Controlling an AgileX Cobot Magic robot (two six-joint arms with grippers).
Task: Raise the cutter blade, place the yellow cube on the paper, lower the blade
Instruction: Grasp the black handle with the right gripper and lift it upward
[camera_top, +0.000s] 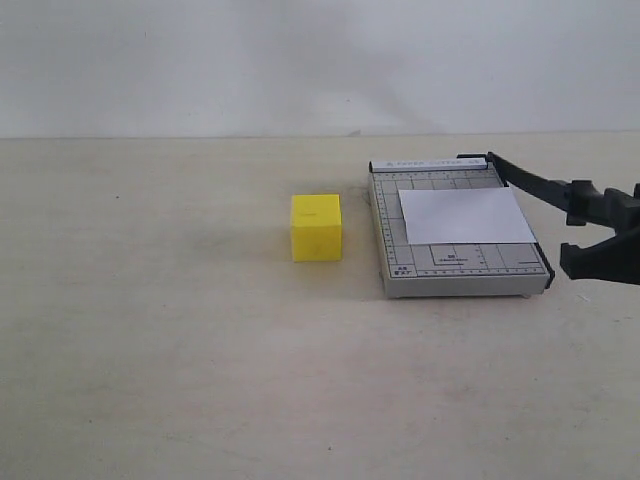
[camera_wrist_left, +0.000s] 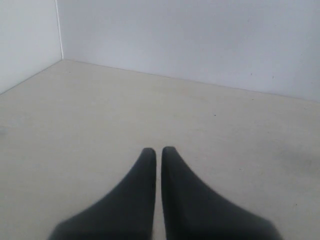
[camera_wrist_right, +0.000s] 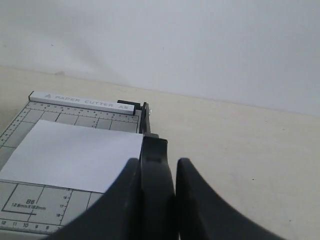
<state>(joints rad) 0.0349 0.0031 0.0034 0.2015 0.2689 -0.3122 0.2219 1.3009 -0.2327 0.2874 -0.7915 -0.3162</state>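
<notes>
Cutter blade (camera_top: 528, 180), a long thin black arm ending in a thick rounded black handle, is hinged at the back right corner of the small grey gridded cutter base (camera_top: 470, 265). It stands partly raised, slanting out past the base's right edge. The right gripper (camera_wrist_right: 159, 165) has its dark jaws partly closed on that handle, one on each side, which looks the sensible place to hold. The arm appears rigid and should swing only about its hinge, so any pull ought to follow that arc, and the smooth handle could slide between the pads if the wrist drifts off line. The small plain white rectangular paper sheet (camera_top: 466, 215) lies flat on the base, reaching toward the blade side, and looks light enough to shift at a nudge. The bright yellow solid cube (camera_top: 316, 228) sits on the pale beige table (camera_top: 150, 350) near the base's left side, not touching it. It seems stiff and light, best pinched on two opposite flat faces. The left gripper (camera_wrist_left: 159, 152) is closed tight on nothing above bare tabletop. Room lies wide open to the cube's left and front. The step up onto the base and the blade's cutting edge are the borders to mind.
</notes>
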